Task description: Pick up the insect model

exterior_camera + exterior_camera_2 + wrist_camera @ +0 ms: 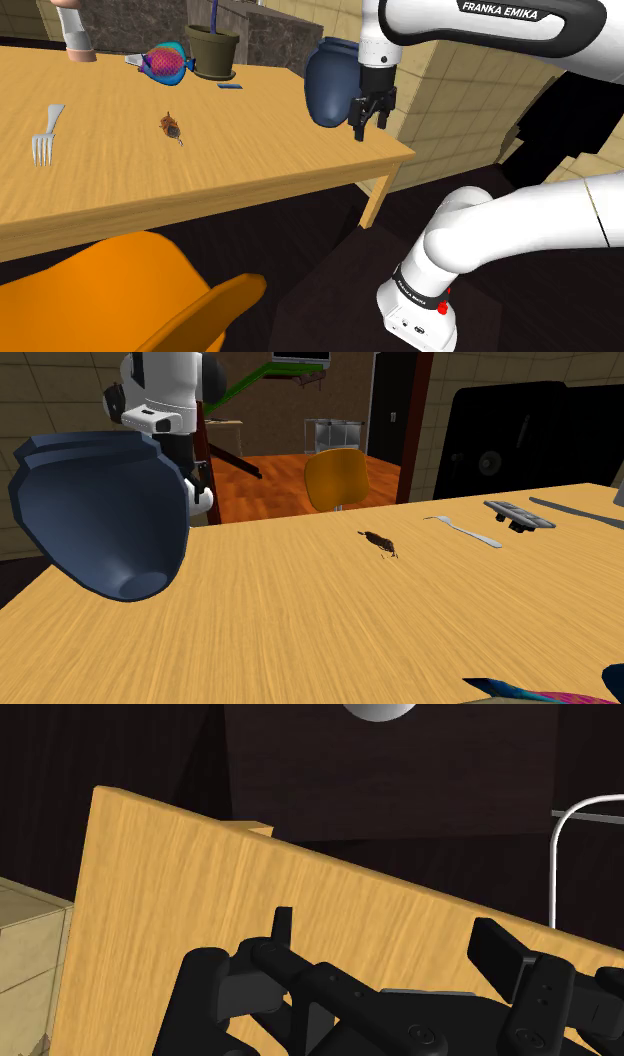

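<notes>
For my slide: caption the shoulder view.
Open pincer hangs beside the blue vase; the brown insect lies untouched on the table.

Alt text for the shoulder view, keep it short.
A white arm's black gripper hangs open near a wooden table's corner, beside a dark blue vase. A small brown insect model lies untouched mid-table, well to the shoulder view's left of the gripper, with a fork farther left.

Small brown insect model [172, 126] lying on table [250, 160]
</notes>
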Tool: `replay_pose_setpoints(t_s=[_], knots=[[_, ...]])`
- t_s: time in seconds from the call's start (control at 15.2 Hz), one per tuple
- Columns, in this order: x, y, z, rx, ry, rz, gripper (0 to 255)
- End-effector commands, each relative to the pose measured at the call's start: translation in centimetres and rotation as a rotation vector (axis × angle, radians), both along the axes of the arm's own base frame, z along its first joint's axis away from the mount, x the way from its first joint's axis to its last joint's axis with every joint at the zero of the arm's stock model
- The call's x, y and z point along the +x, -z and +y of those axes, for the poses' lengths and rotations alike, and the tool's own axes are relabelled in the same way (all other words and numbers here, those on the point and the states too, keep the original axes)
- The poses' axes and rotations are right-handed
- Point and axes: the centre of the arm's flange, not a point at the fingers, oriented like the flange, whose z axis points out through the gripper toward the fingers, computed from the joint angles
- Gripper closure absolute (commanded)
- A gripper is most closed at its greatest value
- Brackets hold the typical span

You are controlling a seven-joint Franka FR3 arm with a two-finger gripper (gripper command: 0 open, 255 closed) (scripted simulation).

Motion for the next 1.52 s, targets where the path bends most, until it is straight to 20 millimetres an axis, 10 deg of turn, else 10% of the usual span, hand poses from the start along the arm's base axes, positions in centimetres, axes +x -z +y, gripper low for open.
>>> replay_pose_setpoints(t_s=[0.0, 1.45], knots=[[0.0, 0.0, 0.0, 0.000, 0.000, 0.000, 0], [18.8, 2.3, 18.8, 0.090, 0.025, -0.129, 0]])
